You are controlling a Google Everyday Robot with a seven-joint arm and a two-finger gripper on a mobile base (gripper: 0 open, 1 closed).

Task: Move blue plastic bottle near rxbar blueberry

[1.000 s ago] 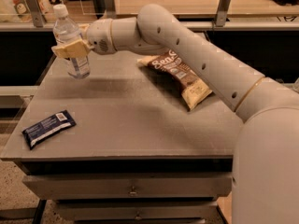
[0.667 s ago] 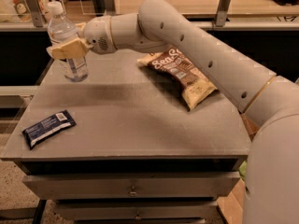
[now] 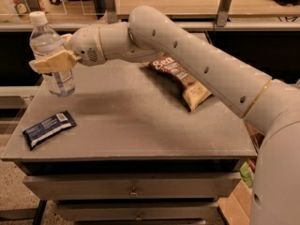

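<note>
Your gripper (image 3: pixel 48 63), over the far corner of the surface (image 3: pixel 140 125), has fingers clamped on the blue plastic bottle (image 3: pixel 45 39); set it upright beside the rxbar blueberry (image 3: pixel 49 129).

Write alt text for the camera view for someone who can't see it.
The robot's gripper is clamped around an upright blue plastic bottle at the back-left corner of a grey table. The rxbar blueberry lies flat near the front-left edge, apart from the bottle, and a brown chip bag lies partly behind the arm.
</note>
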